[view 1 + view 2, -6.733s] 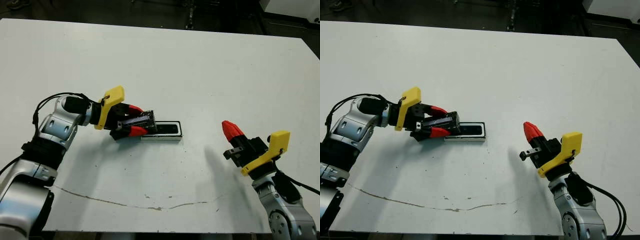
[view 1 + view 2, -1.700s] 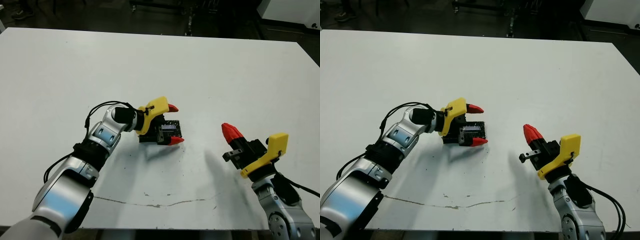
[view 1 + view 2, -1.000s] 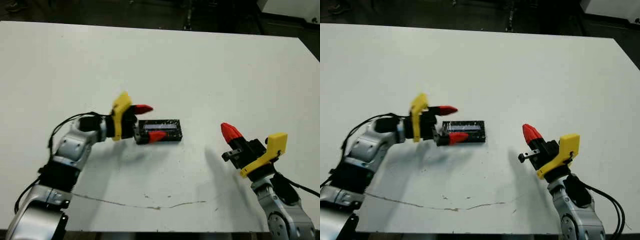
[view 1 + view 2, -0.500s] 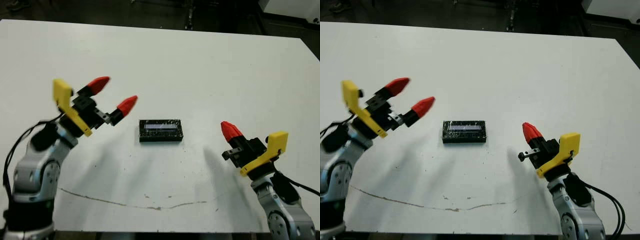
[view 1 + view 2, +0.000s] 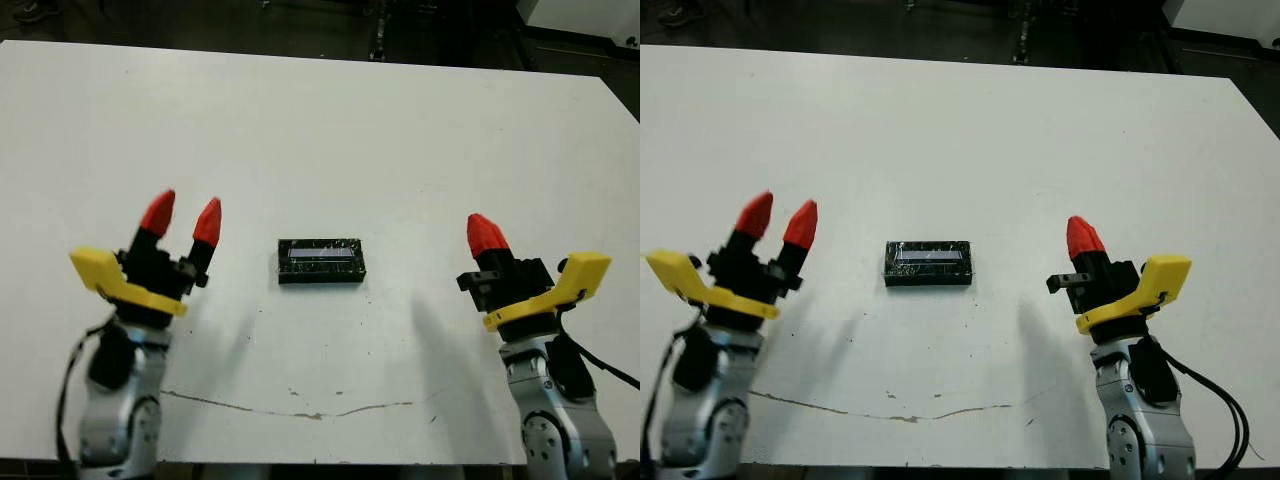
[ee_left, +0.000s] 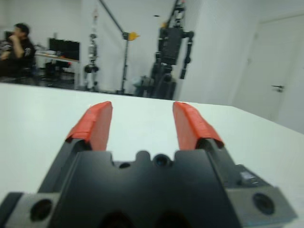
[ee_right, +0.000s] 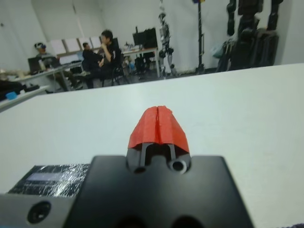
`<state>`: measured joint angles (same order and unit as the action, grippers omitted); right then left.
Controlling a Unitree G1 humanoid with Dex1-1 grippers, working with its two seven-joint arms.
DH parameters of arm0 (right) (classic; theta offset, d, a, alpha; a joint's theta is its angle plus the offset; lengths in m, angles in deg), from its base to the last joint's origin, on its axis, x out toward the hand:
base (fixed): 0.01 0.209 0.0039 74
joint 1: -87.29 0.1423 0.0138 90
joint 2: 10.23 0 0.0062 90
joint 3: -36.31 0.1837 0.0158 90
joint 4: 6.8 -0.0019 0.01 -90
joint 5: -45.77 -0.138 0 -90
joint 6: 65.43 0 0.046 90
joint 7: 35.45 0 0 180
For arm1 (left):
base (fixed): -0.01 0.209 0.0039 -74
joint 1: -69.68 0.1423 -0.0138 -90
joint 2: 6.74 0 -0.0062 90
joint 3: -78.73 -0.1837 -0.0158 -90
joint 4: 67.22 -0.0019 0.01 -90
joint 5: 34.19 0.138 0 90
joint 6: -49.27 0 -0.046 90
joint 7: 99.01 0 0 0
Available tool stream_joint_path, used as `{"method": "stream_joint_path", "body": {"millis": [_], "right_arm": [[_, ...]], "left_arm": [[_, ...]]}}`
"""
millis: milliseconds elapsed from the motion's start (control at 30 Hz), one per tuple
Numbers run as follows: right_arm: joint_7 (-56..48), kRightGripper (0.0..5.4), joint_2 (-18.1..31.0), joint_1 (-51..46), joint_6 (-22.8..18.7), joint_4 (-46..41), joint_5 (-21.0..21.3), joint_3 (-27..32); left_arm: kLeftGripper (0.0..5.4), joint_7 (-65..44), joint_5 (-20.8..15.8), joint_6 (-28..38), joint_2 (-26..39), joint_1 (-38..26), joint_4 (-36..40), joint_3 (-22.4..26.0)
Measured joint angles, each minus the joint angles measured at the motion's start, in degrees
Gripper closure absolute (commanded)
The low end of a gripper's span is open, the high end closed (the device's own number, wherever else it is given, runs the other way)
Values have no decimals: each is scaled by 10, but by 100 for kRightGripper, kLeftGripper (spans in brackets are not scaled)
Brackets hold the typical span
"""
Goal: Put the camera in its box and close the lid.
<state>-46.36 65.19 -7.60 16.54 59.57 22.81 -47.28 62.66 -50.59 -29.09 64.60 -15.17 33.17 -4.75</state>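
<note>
Currently, the left gripper [image 5: 183,217] is raised near the tabletop's [image 5: 420,130] left edge, toward the front, its two red-tipped fingers [image 6: 97,124] spread apart and holding nothing. To its right, about midway between the left and right edges and nearer the front edge than the far one, the box [image 5: 321,261] lies flat with the glossy black lid [image 5: 928,262] seated on top; a pale reflective strip runs along the lid. The camera is not visible. Both grippers stand well apart from the box. The right gripper [image 5: 485,235] is raised toward the front right corner, its fingers [image 7: 158,124] pressed together and holding nothing. People sit at desks beyond the table.
</note>
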Motion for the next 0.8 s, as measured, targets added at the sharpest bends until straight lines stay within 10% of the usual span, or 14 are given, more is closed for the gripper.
{"method": "stream_joint_path", "body": {"millis": [533,800], "right_arm": [[6,540,-10,-10,10,2,23,-15],[6,540,-10,-12,6,1,23,-16]], "left_arm": [[530,42,41,39,-1,13,-22,-29],[537,47,39,33,3,13,-20,-35]]}}
